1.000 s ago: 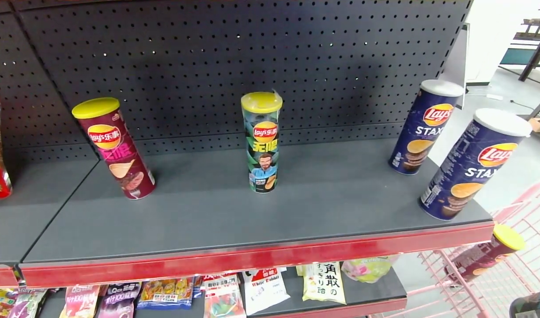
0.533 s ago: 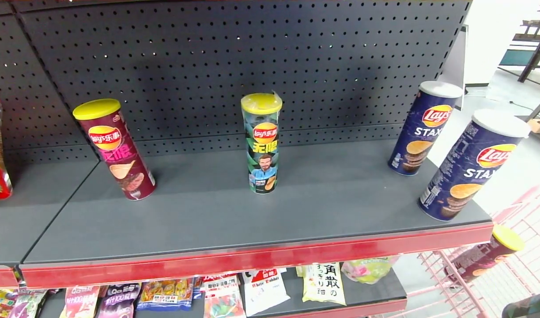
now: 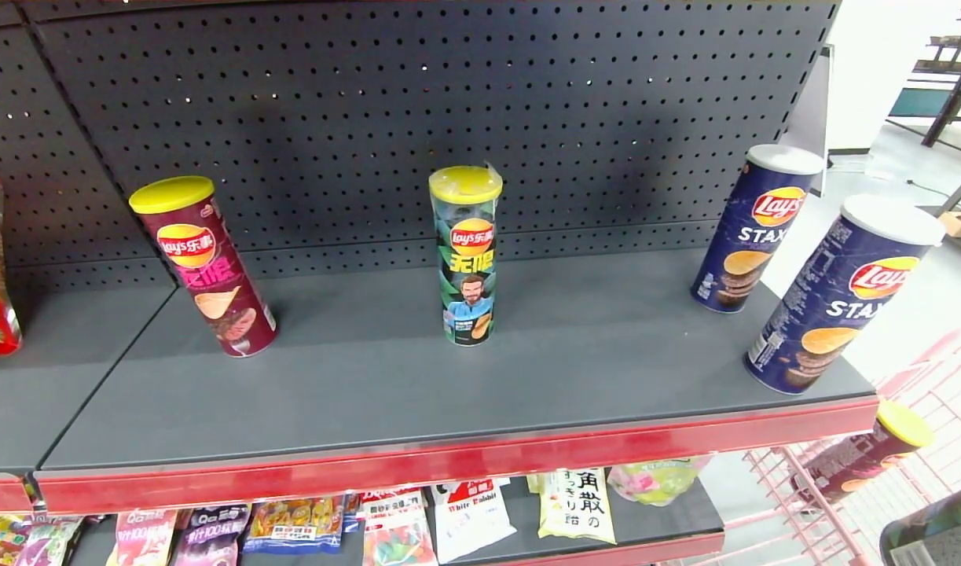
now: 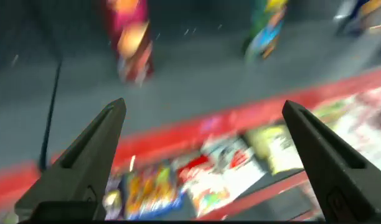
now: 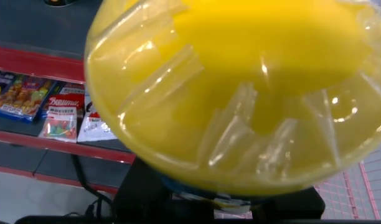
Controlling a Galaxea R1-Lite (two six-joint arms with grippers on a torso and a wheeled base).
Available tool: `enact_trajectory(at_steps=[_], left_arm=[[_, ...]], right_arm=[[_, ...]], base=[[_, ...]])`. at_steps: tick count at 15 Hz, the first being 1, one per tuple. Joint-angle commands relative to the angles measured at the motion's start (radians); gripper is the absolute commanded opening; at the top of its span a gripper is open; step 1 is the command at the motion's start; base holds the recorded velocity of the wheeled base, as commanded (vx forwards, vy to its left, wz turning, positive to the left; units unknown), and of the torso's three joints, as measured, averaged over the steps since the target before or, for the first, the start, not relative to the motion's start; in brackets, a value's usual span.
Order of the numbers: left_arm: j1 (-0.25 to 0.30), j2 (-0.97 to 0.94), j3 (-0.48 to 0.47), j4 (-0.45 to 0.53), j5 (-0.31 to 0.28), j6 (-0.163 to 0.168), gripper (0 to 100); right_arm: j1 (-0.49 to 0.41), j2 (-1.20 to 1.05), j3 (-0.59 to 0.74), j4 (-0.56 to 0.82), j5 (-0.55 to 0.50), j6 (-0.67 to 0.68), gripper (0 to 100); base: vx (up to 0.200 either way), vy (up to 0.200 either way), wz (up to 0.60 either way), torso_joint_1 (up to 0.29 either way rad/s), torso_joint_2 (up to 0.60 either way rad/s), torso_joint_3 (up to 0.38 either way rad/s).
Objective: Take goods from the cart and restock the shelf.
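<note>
Fingers [image 4: 91,155] of left gripper [image 4: 203,104] spread, facing shelf [image 3: 449,393] front edge | right gripper [image 5: 228,196] fingers pinching held can [image 5: 240,81], low near pink cart [image 3: 940,350] | shelf: maroon can [image 3: 205,267], green can [image 3: 466,255], two blue cans [image 3: 751,228] standing well apart | cart: yellow-lidded can [image 3: 865,454] standing inside

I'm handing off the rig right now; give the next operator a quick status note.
Left gripper: open, empty, facing the shelf.
Right gripper: shut on a yellow-lidded chip can near the cart.
Done: standing on the shelf are the maroon can, green can, rear blue can and front blue can.
Left: shelve the held can, then the standing maroon can in the cart.
</note>
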Motion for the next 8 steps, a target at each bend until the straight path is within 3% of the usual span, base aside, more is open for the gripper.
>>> enact_trajectory(at_steps=[1, 2, 3, 5, 8], left_arm=[[-0.132, 0.791, -0.477, -0.083, -0.274, 0.055, 100], [-0.132, 0.909, -0.463, -0.138, -0.313, 0.138, 100], [-0.138, 1.033, -0.477, -0.244, -0.324, 0.196, 100], [-0.197, 1.249, -0.564, -0.431, -0.359, 0.204, 100], [-0.258, 1.394, -0.676, -0.450, -0.396, 0.204, 100]], right_arm=[[0.002, 0.048, -0.007, -0.001, 0.030, 0.000, 0], [0.004, 0.051, -0.006, -0.001, 0.038, 0.000, 0], [0.004, 0.045, -0.001, -0.001, 0.041, 0.001, 0], [0.004, 0.039, 0.005, -0.001, 0.041, 0.009, 0], [0.004, 0.028, 0.005, -0.001, 0.041, 0.024, 0]], base=[[0.000, 0.000, 0.00, 0.000, 0.00, 0.000], [0.000, 0.000, 0.00, 0.000, 0.00, 0.000], [0.000, 0.000, 0.00, 0.000, 0.00, 0.000], [0.000, 0.000, 0.00, 0.000, 0.00, 0.000], [0.000, 0.000, 0.00, 0.000, 0.00, 0.000]])
